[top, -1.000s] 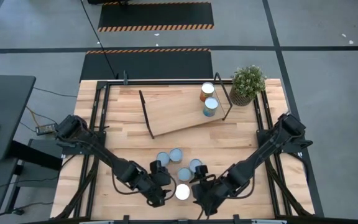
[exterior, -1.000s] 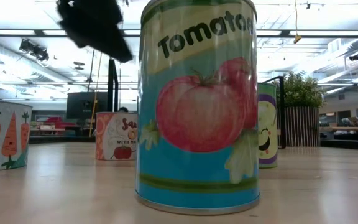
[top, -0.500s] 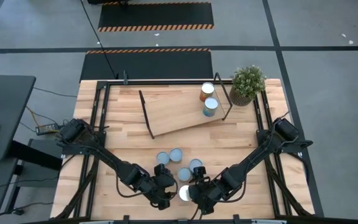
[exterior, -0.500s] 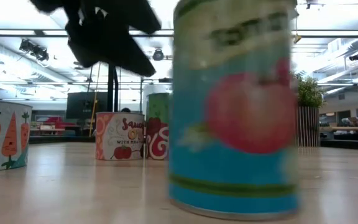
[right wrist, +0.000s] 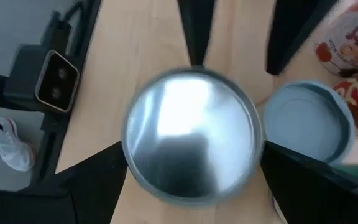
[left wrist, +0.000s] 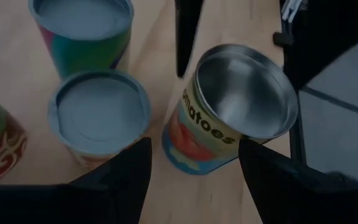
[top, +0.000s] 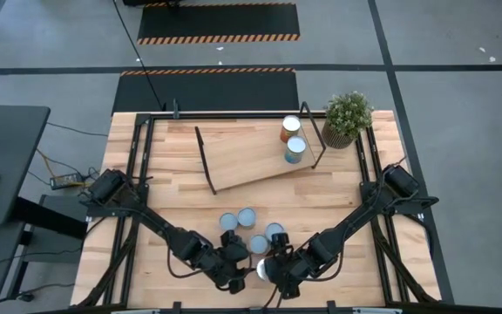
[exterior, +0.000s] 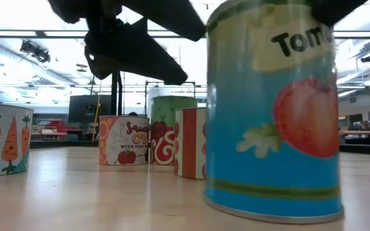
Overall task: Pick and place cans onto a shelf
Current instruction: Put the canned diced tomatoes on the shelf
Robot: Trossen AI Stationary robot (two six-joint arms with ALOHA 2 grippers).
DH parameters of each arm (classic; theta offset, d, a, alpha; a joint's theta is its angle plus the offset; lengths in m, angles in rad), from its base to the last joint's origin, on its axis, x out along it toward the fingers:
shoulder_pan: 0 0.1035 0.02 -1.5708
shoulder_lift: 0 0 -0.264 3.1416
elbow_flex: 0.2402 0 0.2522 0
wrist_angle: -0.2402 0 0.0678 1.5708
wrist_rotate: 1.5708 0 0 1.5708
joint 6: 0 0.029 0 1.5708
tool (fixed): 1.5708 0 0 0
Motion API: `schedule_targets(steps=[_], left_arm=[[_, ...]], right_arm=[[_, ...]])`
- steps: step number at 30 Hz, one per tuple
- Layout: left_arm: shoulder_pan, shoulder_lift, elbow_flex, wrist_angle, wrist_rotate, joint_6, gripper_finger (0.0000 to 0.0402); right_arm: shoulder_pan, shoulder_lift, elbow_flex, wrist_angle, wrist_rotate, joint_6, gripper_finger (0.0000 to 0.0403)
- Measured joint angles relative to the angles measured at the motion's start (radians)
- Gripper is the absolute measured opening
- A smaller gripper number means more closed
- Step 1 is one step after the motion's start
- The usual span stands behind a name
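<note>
**Cans, shelf and both grippers at the near table edge**

- Tomato can: upright on the table at the near edge, shiny top; top rim cut off in the low view, mostly covered by the arms in the high view. Leans in the left wrist view; true tilt hard to judge.
- Right gripper: fingers spread wide, one on each side of the tomato can's top; contact with the can's sides not discernible, grip unconfirmed.
- Left gripper: just beside the same can, fingers apart, nothing between them; fingertips in plain view.
- Four more cans: clustered just behind the grippers, pale tops; labels partly hidden behind one another in the low view.
- Carrot can: cut off at the low view's edge.
- Shelf: far half of the table, set at an angle.
- Two cans: upright on the shelf's right end, one behind the other.
- Potted plant: far right corner, beside the shelf.
</note>
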Motion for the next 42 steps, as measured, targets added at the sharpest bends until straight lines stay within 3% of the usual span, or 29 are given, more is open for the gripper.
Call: schedule_targets(steps=[10,21,27,32,36,42], left_arm=[[0.027,0.0,0.0,0.003,-0.007,0.001,0.0247],[0.039,-0.032,0.0,-0.01,-0.023,-0.001,0.0245],[0.039,-0.141,0.0,-0.056,-0.026,0.029,0.0226],[0.045,-0.248,0.0,-0.158,-0.049,0.078,0.0204],[0.066,-0.346,0.0,-0.215,-0.061,0.114,0.0184],[0.109,-0.441,0.0,-0.279,-0.08,0.342,0.0164]], right_arm=[[-0.026,0.0,-0.01,0.023,-0.031,-0.045,0.0364],[-0.041,-0.001,-0.009,0.009,-0.059,-0.056,0.0321],[-0.046,-0.069,-0.009,-0.057,-0.064,-0.027,0.0335],[-0.088,-0.181,-0.009,-0.077,-0.07,-0.094,0.0328],[-0.158,-0.287,-0.009,-0.078,-0.069,-0.146,0.0329],[-0.323,-0.374,-0.009,-0.091,-0.104,-0.218,0.0334]])
